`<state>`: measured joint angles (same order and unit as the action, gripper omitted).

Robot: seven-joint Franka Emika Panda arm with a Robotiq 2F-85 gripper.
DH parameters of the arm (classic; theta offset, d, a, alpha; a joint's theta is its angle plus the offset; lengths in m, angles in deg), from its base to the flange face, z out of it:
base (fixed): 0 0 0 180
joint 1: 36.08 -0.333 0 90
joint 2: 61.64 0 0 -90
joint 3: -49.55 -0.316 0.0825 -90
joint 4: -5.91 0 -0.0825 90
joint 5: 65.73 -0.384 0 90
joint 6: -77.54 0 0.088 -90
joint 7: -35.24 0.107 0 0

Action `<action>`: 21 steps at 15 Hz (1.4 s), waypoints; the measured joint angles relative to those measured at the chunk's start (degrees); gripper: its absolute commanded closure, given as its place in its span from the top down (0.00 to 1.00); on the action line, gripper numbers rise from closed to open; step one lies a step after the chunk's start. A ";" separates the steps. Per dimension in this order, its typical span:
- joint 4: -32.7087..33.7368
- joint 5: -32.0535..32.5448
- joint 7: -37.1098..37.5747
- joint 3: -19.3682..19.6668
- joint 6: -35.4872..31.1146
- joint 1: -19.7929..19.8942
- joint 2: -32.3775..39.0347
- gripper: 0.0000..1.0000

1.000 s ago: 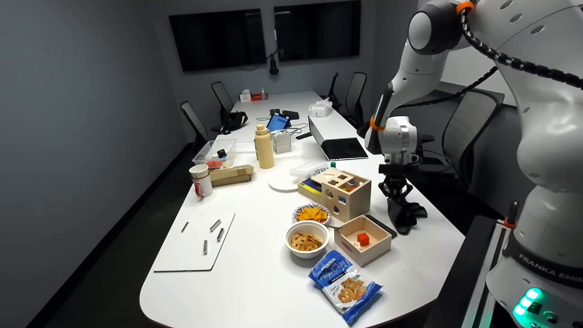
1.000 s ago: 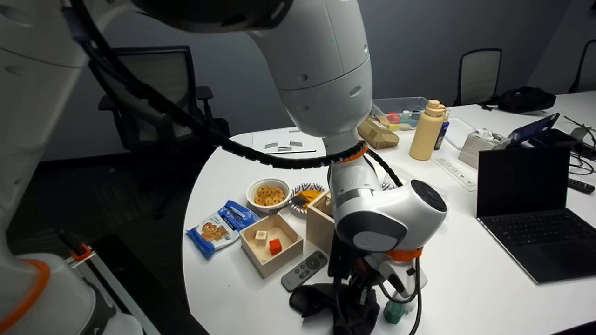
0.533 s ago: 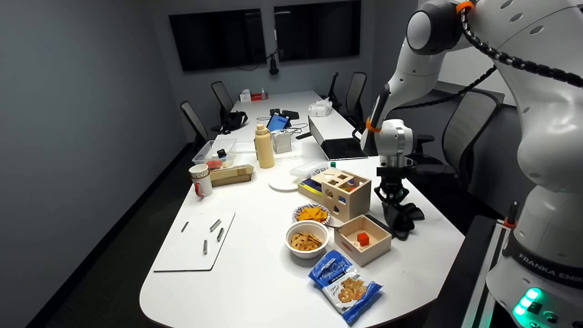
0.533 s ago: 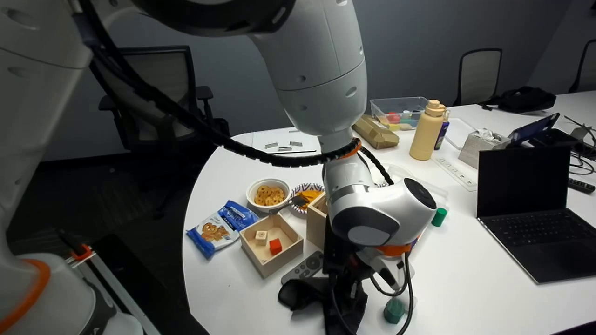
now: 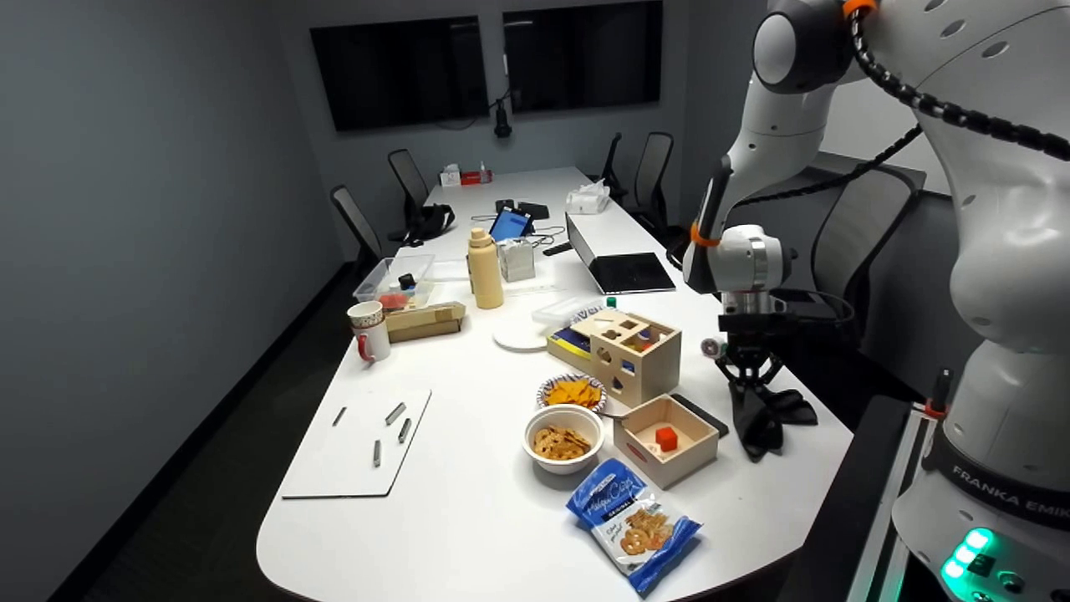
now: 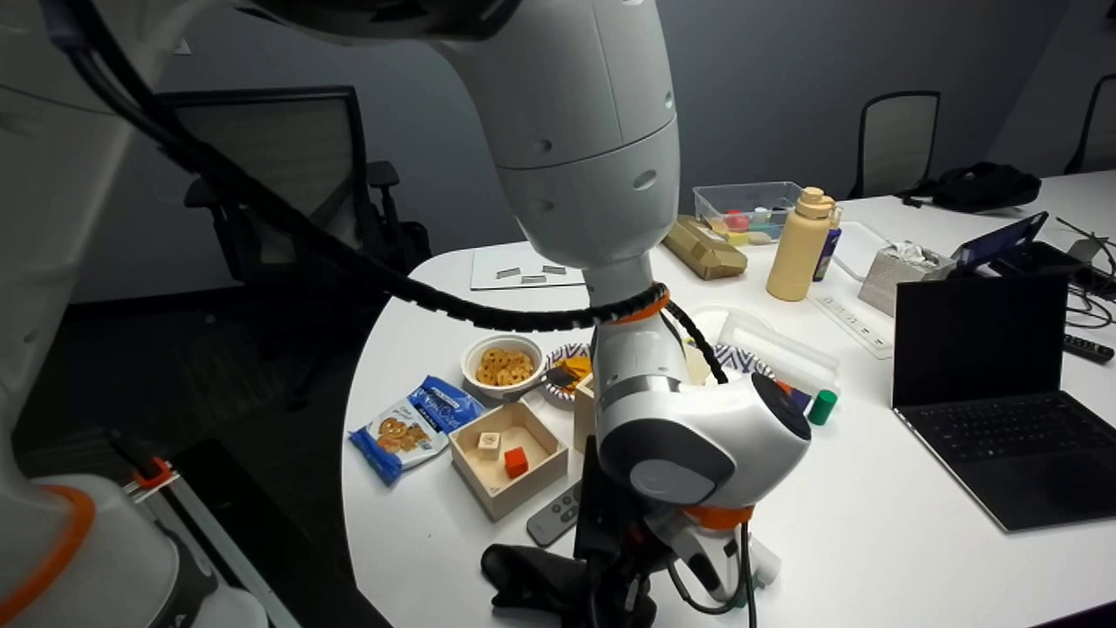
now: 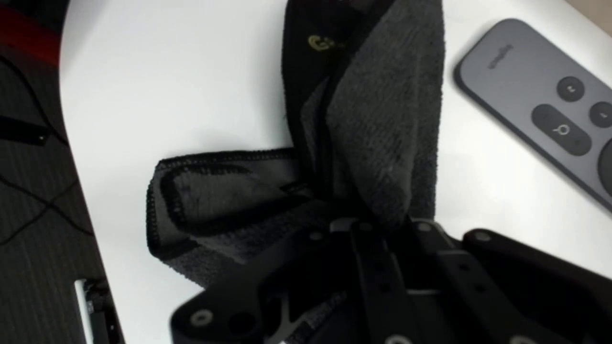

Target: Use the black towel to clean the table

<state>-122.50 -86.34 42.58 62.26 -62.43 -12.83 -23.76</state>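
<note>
The black towel [image 5: 762, 420] lies bunched on the white table [image 5: 468, 518] near its edge, beside the robot's base. It also shows in an exterior view [image 6: 536, 577], partly behind the arm, and fills the middle of the wrist view [image 7: 382, 105] with its folds spread on the tabletop. My gripper [image 7: 389, 228] points down with its fingers pinching a raised fold of the towel. The rest of the cloth hangs and spreads below the fingers, touching the table. In an exterior view the gripper [image 5: 750, 378] sits right above the towel.
A grey remote [image 7: 540, 95] lies beside the towel. The open wooden box [image 5: 664, 460], shape-sorter cube [image 5: 639, 368], pretzel bowl [image 5: 564, 439] and blue snack bag [image 5: 631, 527] stand close by. A white cylinder [image 6: 764, 563] lies by the gripper. A laptop [image 6: 1003, 436] is farther along.
The gripper and towel first shift slightly toward the remote, then slide away from it toward the table's edge and the robot's base. The white cylinder beside the gripper is now more exposed.
</note>
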 measured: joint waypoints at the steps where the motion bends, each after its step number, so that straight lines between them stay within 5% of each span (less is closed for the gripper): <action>1: -0.22 -0.11 0.00 0.57 -0.02 0.30 0.00 0.02; 10: 5.11 -3.08 0.02 0.68 -0.38 5.01 1.65 0.02; 21: 10.95 -3.57 -2.14 -4.76 0.34 4.94 4.11 0.02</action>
<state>-111.56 -89.91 40.44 57.50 -62.09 -7.89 -19.64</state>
